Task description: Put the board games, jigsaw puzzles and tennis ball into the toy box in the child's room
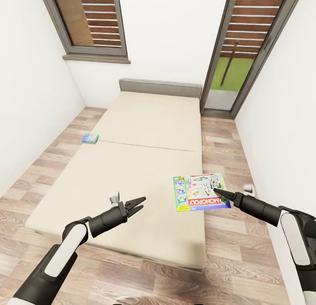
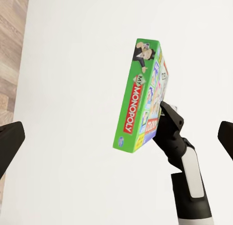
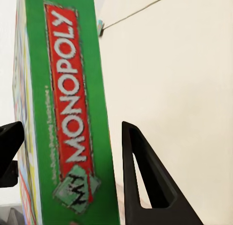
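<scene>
At lower right of the head view the right gripper clamps the Monopoly box over the bed (cream mattress), while the left gripper hangs spread apart.

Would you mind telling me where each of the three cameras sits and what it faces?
Head view: on the robot's head, looking forward and down over the bed; both arms show, left hand open, right hand at the Monopoly box; a small blue game box lies farther off.
Left wrist view: on the left arm, facing the Monopoly box and right hand.
Right wrist view: on the right arm, its fingers straddling the Monopoly box.
Shared: the Monopoly box.
</scene>
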Controlling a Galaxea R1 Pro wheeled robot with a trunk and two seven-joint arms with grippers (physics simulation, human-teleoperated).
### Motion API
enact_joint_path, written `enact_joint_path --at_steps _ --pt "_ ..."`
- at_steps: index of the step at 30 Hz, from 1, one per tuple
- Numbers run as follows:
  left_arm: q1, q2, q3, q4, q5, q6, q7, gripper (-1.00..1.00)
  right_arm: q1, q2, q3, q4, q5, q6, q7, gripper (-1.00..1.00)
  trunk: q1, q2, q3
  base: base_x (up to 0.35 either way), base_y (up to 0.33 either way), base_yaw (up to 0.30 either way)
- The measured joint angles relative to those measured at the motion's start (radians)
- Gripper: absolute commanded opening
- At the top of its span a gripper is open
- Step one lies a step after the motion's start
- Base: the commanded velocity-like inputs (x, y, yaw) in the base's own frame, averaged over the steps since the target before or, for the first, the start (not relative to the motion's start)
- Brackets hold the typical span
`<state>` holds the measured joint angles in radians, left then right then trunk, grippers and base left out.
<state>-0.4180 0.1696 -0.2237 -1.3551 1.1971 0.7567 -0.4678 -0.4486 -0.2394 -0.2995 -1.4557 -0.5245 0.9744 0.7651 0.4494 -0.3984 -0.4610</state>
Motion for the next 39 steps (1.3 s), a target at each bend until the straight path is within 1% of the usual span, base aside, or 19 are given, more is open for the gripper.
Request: enact_joint_path --at_steps 39 --pt "0.0 0.0 0.001 0.002 0.0 -0.001 0.0 1.0 0.0 0.001 0.0 0.0 0.0 0.0 0.0 -1.0 0.0 0.0 0.063 0.0 0.0 0.0"
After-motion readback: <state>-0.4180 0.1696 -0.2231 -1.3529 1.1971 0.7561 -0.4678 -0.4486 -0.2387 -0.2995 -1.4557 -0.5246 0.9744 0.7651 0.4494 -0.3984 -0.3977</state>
